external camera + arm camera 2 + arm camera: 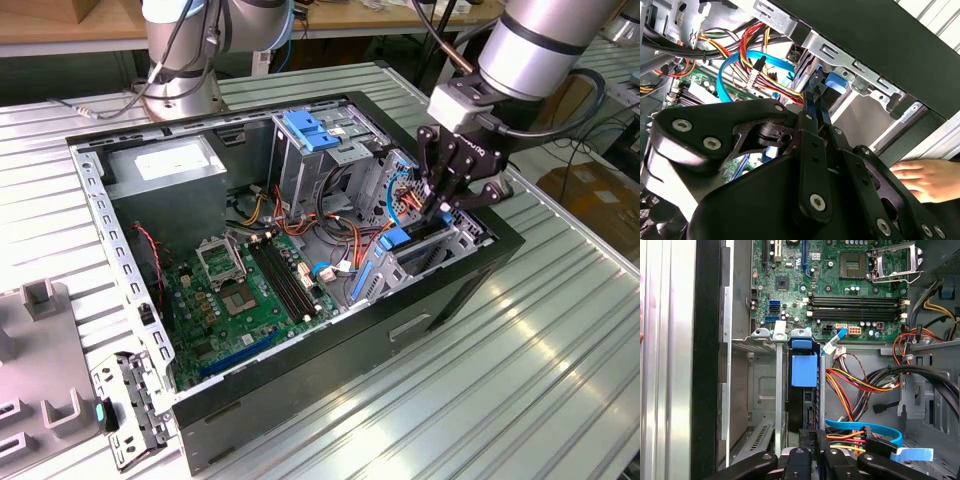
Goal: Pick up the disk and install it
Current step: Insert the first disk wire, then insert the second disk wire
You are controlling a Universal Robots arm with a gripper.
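One open computer case (pixel 300 290) is sitting on the ribbed metal worktop (pixel 520 380); at its three o'clock side, the gripper (pixel 443 207) is clamping the disk (pixel 805 390) in its bay.

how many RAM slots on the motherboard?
4, side by side on the motherboard: a row of long black RAM slots beside the CPU socket, seen in the first wrist view.

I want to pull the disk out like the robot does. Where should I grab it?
Probably by the narrow top edge of the disk, coming straight down from above. It stands on edge in a slot between grey metal bay walls, so only that blue-railed edge looks reachable; the gripper sits there too.
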